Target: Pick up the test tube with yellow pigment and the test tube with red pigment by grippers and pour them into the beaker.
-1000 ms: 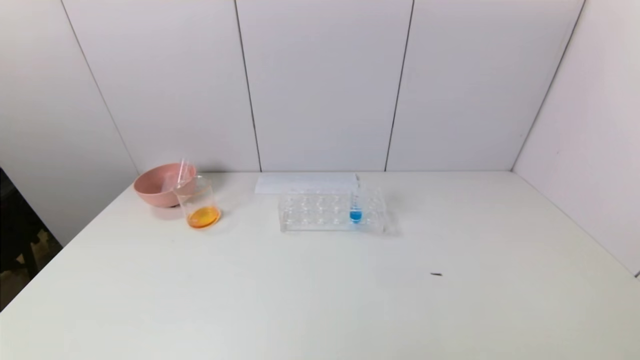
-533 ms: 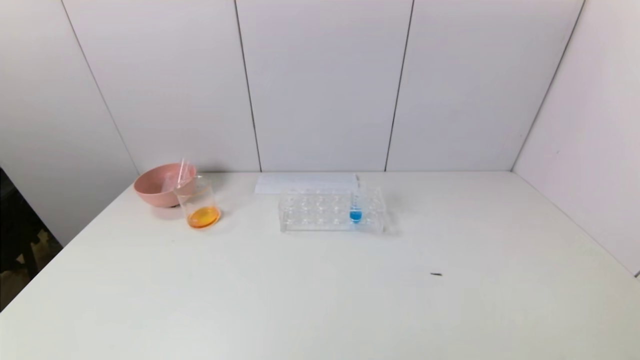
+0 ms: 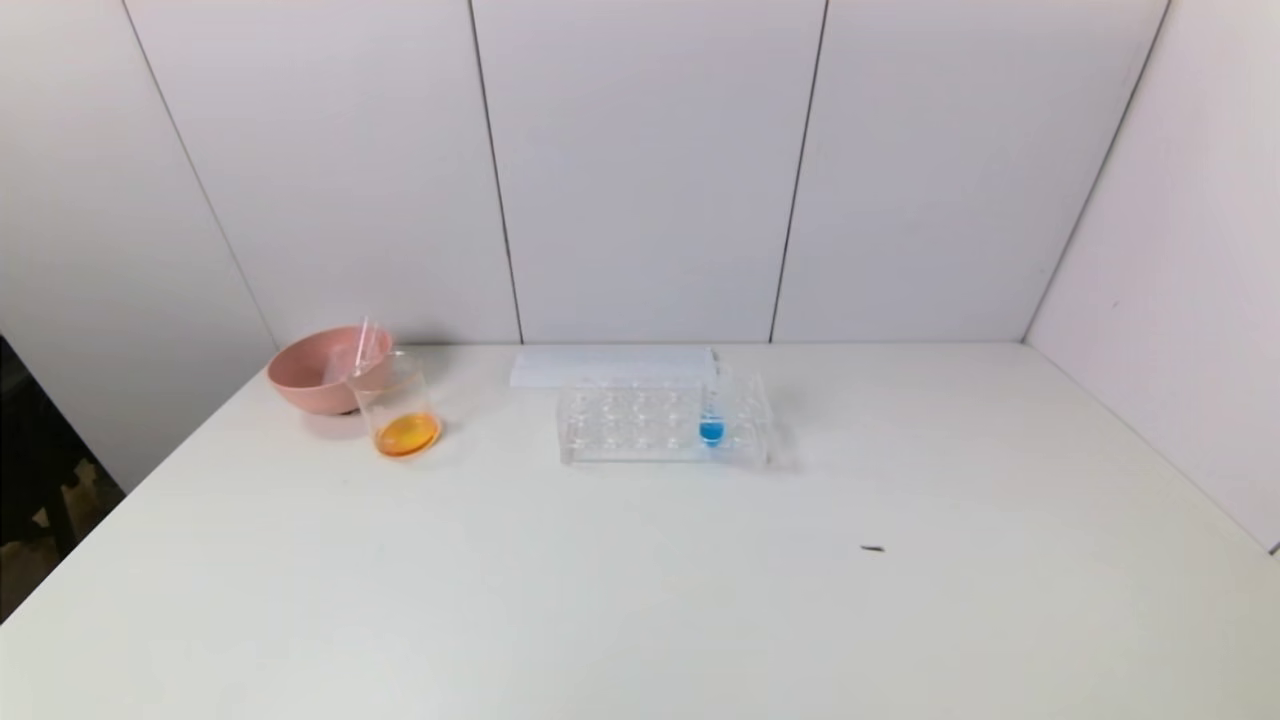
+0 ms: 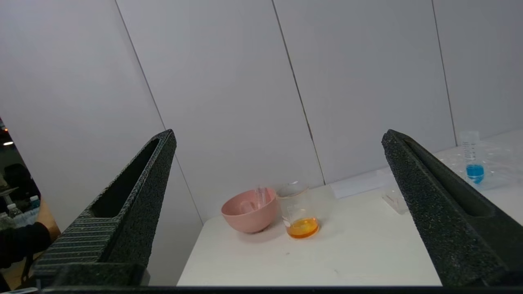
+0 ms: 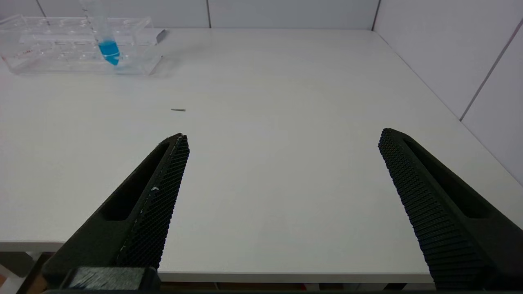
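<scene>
Beaker (image 3: 398, 405) stands at the far left of the tabletop (image 3: 640, 580), just beside the pink bowl (image 3: 315, 370) and on its right; a shallow pool of orange liquid (image 3: 407, 433) lies in its bottom, which reads as yellow and red pigment already mixed. Two slim clear tubes (image 3: 366, 345) lean inside the pink bowl; they look empty, though which was the yellow one and which the red cannot be told. The clear tube rack (image 3: 664, 425) sits mid-tabletop toward the far side, holding only the blue-liquid tube (image 3: 711, 415) near its right end; a flat white sheet (image 3: 612, 366) lies just behind the rack. Small dark speck (image 3: 873, 548) on the tabletop, nearer and to the right. Neither arm shows in the head view. The left gripper (image 4: 278, 212) hangs back off the near left edge, fingers spread wide and holding nothing, facing the bowl and beaker from well away. The right gripper (image 5: 282, 204) sits low at the near edge of the tabletop, fingers likewise spread and empty. Judgement: both pours appear done, spent tubes discarded in the bowl, arms pulled back; nothing of the task seems left.
</scene>
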You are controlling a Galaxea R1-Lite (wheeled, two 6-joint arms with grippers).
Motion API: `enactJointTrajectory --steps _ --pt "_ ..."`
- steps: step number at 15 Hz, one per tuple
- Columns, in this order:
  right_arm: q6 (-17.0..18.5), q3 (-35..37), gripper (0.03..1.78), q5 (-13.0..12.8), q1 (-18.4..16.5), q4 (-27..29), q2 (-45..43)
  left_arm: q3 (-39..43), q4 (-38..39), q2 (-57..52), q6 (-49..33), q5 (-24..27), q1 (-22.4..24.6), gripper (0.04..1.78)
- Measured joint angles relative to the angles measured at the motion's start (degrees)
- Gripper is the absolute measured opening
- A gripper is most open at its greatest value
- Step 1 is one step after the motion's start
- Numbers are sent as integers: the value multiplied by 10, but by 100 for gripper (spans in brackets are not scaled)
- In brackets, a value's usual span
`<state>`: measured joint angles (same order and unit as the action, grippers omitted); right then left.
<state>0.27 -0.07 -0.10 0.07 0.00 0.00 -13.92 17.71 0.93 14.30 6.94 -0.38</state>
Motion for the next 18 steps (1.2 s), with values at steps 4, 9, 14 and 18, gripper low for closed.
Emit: enactJointTrajectory --steps 4,9,14,18 --pt "0 0 170 0 0 0 0 126 183 -8 -2 -9 0 176" --pt "0 0 170 0 0 0 0 139 65 -9 -6 -24 0 176" --pt "0 0 170 0 0 0 0 139 -107 -9 -7 -27 0 176" --pt "0 0 170 0 0 0 0 139 -169 -9 -35 -30 0 176"
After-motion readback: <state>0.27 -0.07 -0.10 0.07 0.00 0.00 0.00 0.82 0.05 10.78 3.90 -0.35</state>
